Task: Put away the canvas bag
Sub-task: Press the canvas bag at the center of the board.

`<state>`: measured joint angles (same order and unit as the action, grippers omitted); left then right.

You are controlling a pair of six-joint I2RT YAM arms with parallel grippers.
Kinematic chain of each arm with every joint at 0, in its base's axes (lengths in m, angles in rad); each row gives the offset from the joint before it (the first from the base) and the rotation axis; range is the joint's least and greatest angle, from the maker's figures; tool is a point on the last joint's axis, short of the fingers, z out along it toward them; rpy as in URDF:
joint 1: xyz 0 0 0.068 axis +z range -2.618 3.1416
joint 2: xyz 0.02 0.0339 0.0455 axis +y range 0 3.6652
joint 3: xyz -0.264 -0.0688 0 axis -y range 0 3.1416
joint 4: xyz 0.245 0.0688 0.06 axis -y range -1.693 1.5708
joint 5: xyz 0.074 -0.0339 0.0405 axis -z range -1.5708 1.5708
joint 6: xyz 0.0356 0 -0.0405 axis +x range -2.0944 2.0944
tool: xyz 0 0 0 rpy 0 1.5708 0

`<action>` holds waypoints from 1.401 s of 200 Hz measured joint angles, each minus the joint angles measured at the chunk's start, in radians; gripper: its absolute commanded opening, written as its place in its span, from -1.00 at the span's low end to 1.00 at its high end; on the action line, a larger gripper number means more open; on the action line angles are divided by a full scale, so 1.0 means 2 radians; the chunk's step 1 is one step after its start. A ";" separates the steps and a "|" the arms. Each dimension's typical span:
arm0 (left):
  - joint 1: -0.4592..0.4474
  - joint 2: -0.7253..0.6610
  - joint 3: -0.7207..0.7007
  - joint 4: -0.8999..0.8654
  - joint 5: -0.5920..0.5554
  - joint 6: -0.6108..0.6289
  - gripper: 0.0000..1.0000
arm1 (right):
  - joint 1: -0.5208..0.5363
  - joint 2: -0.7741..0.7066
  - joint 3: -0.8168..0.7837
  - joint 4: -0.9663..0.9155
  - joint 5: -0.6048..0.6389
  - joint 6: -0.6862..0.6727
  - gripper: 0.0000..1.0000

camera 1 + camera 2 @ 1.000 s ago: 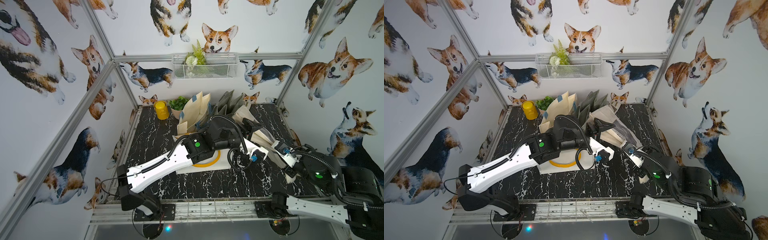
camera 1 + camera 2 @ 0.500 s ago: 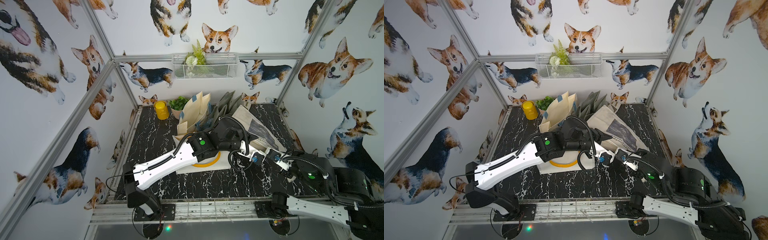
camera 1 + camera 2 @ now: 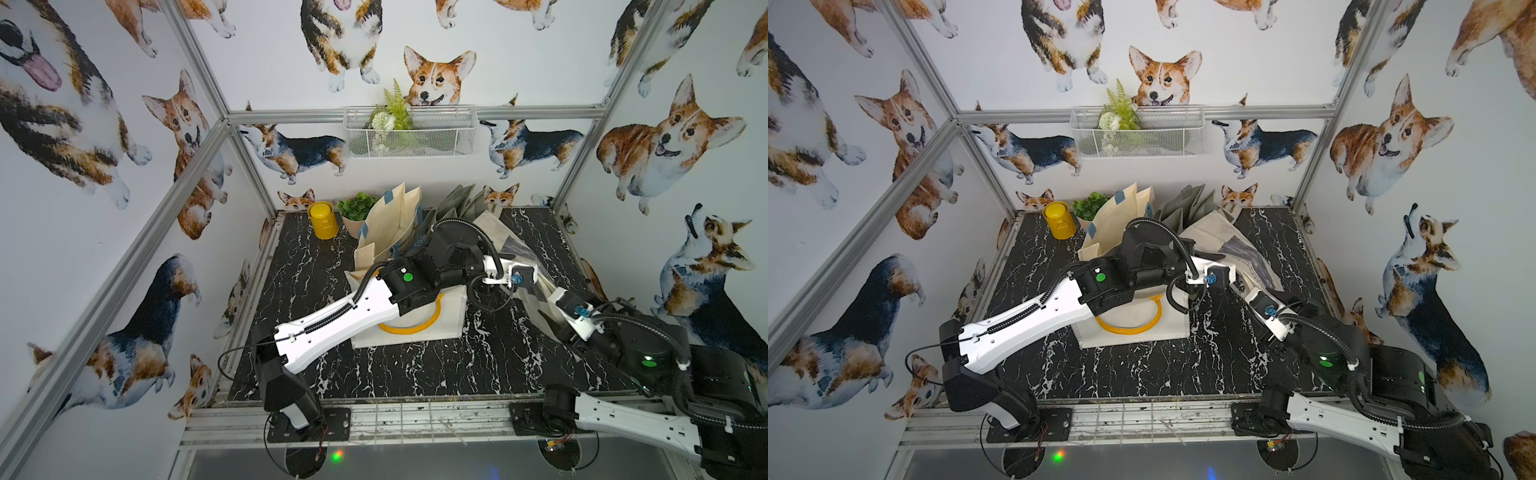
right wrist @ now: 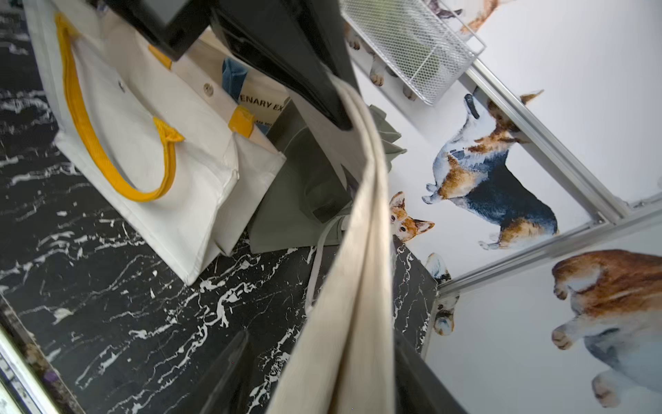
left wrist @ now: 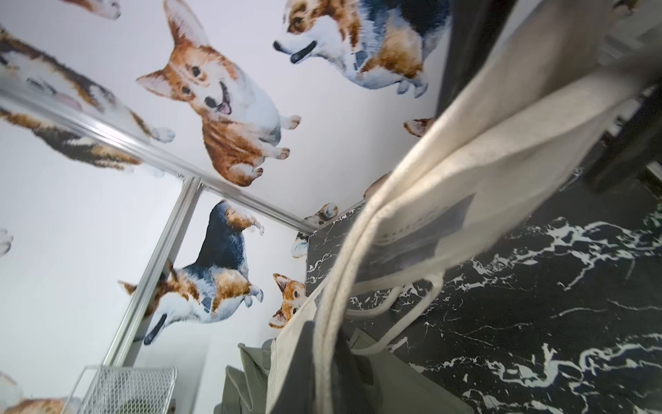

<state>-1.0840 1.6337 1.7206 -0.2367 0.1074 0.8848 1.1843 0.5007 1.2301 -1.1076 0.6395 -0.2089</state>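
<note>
Right end effector (image 4: 320, 337) stands open astride the hem of the canvas bag (image 3: 1214, 235); just beyond, the left end effector (image 3: 532, 279) is clamped on it, slung above the counter (image 3: 415, 365). Light, limp cloth: pinch the doubled hem, expect sagging

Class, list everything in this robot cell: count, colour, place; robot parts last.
Canvas bag: one, beige, grey print, held up over table.
Tote: one, white, yellow handles, flat mid-table.
Cream bags: at least two, upright at back.
Grey-green bags: several, beside them.
Canister: one, yellow, back corner.
Potted plant: one, green, beside canister.
Wire basket: one, white, back wall.
Table: one, black marbled.
Left gripper: one, black, shut on canvas bag.
Right gripper: one, black, open around bag's cloth.
</note>
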 measured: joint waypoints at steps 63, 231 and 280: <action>0.032 -0.010 0.015 0.013 0.022 -0.092 -1.00 | 0.000 -0.003 0.014 -0.036 -0.020 0.043 0.54; -0.008 -0.021 0.007 -0.022 0.032 -0.038 0.38 | 0.000 -0.023 0.050 -0.016 0.010 -0.044 -1.00; -0.049 0.004 0.051 -0.071 -0.013 0.040 0.61 | 0.000 -0.018 0.077 -0.051 0.015 -0.050 -1.00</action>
<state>-1.1812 1.6417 1.8217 -0.3794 0.0811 0.9649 1.1843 0.4641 1.3842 -1.2087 0.6704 -0.3084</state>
